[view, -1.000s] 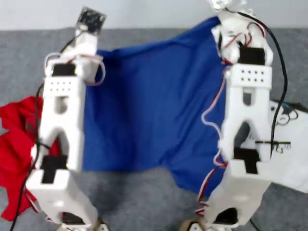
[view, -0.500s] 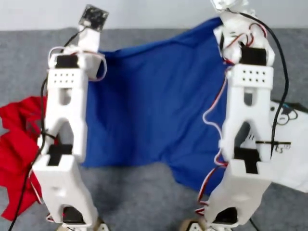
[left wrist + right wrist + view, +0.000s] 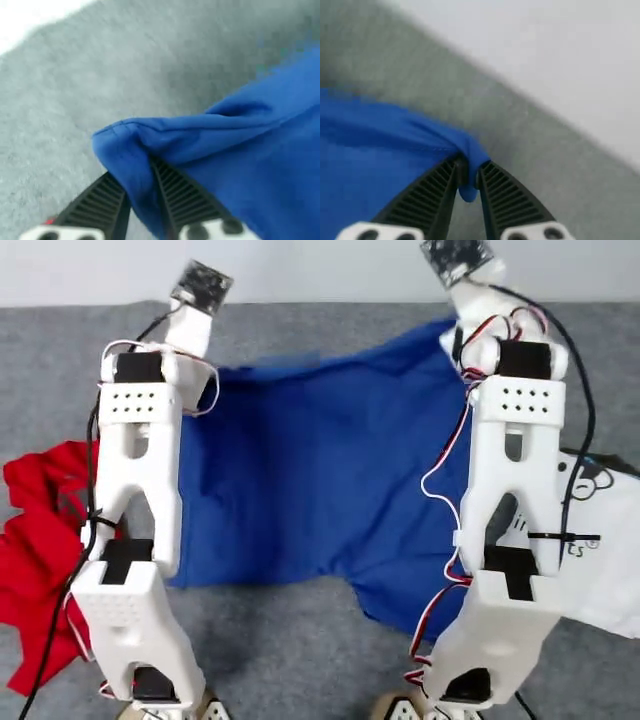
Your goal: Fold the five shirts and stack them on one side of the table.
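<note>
A blue shirt [image 3: 320, 480] lies spread across the grey table between the two arms. At its far left corner my left gripper [image 3: 137, 187] is shut on a bunched fold of the blue shirt [image 3: 240, 150]. My right gripper [image 3: 467, 182] is shut on the far right corner of the blue shirt [image 3: 380, 145], pinching a small tuft. In the high view the left arm [image 3: 140, 490] and the right arm [image 3: 515, 480] both stretch toward the table's far edge. A red shirt [image 3: 35, 550] lies crumpled at the left. A white shirt [image 3: 600, 550] lies at the right.
The grey table surface [image 3: 290, 640] shows bare in front of the blue shirt, between the arm bases. A pale wall [image 3: 320, 265] runs along the table's far edge. Cables hang along both arms.
Both arms have lowered a little, pulling the blue shirt's far corners with them. The cloth's far edge is flatter and tauter than before.
</note>
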Robot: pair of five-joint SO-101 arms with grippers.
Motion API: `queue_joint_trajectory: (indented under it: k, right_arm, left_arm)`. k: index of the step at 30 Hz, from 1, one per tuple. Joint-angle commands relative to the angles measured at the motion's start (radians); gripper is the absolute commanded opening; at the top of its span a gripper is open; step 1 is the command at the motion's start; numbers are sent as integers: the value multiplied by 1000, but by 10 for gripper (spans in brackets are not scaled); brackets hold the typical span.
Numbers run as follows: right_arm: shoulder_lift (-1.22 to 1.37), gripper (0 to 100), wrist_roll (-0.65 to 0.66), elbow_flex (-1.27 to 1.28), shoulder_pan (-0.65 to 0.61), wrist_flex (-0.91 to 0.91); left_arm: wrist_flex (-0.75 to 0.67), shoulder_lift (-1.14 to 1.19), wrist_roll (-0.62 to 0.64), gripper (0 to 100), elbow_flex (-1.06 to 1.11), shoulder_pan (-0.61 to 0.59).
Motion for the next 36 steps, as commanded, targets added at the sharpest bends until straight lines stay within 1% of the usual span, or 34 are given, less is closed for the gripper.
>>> queue_joint_trajectory:
  k: [1, 9, 13, 15, 22, 26, 30, 33, 36]
  right_arm:
    - [-56, 10, 12, -95, 2, 154]
    - [-122, 10, 14, -95, -24, 483]
    - [-143, 10, 12, -95, -24, 607]
    - [-154, 10, 12, -91, -24, 662]
    - [-222, 10, 12, -61, -16, 667]
    - [-321, 10, 15, 103, -10, 667]
    - [-424, 11, 15, 269, -16, 662]
    - [-456, 11, 15, 284, -19, 648]
    - [-456, 11, 17, 282, -16, 607]
  left_arm:
    - [189, -28, -83, 5, -54, 23]
    - [370, -25, -110, 5, -50, 25]
    - [413, -25, -115, 5, -47, 25]
    - [413, -25, -114, 5, -18, 23]
    - [397, -25, -115, 5, 110, 29]
    - [399, -32, -114, 5, 148, 25]
    - [399, -35, -114, 5, 150, 21]
    - [397, -35, -114, 5, 139, 26]
    - [397, -35, -112, 5, 82, 26]
